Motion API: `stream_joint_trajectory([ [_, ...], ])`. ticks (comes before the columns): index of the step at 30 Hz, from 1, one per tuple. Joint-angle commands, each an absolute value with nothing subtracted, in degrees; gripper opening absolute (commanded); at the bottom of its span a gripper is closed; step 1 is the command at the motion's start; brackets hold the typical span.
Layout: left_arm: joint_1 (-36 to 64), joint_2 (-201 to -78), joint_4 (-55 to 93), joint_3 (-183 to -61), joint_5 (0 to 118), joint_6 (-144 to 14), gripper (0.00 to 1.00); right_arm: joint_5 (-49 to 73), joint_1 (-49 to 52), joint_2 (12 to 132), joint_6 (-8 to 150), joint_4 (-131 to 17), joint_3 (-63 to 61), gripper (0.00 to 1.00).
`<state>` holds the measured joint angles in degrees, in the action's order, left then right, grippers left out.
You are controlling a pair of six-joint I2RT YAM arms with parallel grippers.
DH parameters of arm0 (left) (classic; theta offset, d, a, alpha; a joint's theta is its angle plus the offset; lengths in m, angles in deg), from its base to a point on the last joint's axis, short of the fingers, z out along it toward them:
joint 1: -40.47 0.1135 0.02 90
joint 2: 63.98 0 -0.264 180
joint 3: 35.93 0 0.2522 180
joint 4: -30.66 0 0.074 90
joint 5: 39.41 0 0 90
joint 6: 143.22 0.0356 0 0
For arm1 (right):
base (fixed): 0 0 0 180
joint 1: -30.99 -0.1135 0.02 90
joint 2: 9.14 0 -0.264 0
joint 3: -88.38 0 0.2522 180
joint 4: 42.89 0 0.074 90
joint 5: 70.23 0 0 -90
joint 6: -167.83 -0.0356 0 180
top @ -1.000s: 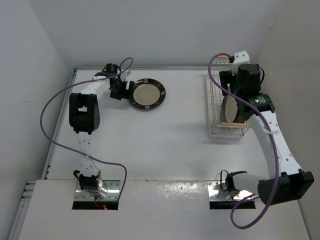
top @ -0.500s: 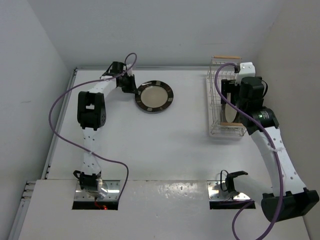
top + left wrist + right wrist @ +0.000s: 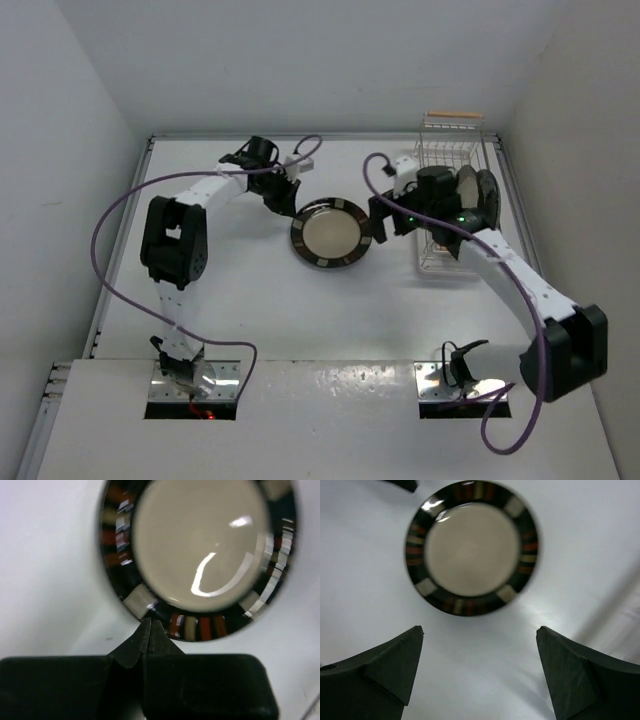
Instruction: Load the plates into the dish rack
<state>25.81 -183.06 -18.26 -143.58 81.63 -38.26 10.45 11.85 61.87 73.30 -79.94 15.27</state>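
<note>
- Currently, left tool (image 3: 150,624), tips pressed together, is touching the far-left rim of a round cream ceramic plate with dark block-patterned rim (image 3: 332,233).
- Meanwhile, right tool (image 3: 479,628) is hovering spread at its right.

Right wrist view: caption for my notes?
Open right gripper facing a round cream plate with dark block-patterned rim, flat on the white table.

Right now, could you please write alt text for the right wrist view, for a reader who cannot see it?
A round cream plate with a dark rim of pale and red blocks lies flat on the white table. The right end effector is open and apart from the plate, its two dark fingers filling the lower corners.
</note>
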Motion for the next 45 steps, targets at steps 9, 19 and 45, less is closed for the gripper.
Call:
stream_joint_trajectory([
  [9, 17.7, -171.99, -24.25, -135.22, 84.88, -31.05, 0.05, -2.3, 8.05, 83.24, 57.28, -64.98, 16.27, 0.87],
  [19, 20.25, -184.97, -13.95, -135.47, 80.82, -52.95, 0.58, 10.45, 5.77, 71.82, 54.27, -65.18, 26.01, 0.88],
  [45, 20.78, -175.35, -23.88, -140.67, 103.57, -24.76, 0.0, 1.34, 10.42, 71.09, 60.79, -60.36, 31.73, 0.92],
])
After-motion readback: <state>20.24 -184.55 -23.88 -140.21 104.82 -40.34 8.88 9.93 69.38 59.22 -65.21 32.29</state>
